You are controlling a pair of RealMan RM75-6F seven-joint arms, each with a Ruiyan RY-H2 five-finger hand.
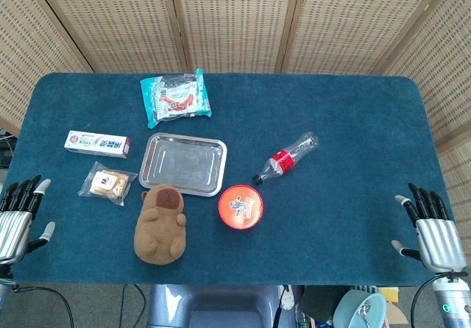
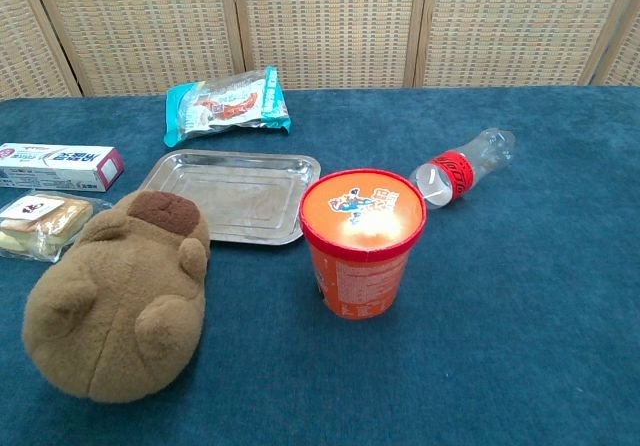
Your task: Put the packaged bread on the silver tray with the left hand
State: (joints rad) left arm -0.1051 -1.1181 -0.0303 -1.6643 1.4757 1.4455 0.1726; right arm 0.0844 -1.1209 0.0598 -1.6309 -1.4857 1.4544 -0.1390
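Left hand (image 1: pixel 18 218) raised at the table's near left edge, palm down, fingers apart and stretched forward, nothing held, touching none of the goods. Right hand (image 1: pixel 433 229) likewise at the near right edge, fingers spread, nothing in it, well apart from everything. Neither hand seen from the chest view. Nearest the left hand: bread (image 1: pixel 108 183), in clear wrapping, flat on the blue table (image 1: pixel 346 122), just left of the tray (image 1: pixel 183 164) and not on it; seen from the chest at the far left edge (image 2: pixel 38 223), partly cut off. Just behind the bread: toothpaste box (image 1: pixel 96 143) lying lengthwise. Just in front of the bread and right of it: brown plush (image 1: pixel 160 223), lying at the tray's near left corner, looming large from the chest (image 2: pixel 115 301). Tray bare inside, shiny, set near the table's middle. Beyond its far edge: teal snack bag (image 1: pixel 176 96), lying flat. Just off the tray's near right corner: orange cup (image 1: pixel 241 207), upright, lid on. Further right: bottle (image 1: pixel 287 157) on its side, red label, cap pointing toward the cup. Wicker screen (image 1: pixel 235 19) behind the table.
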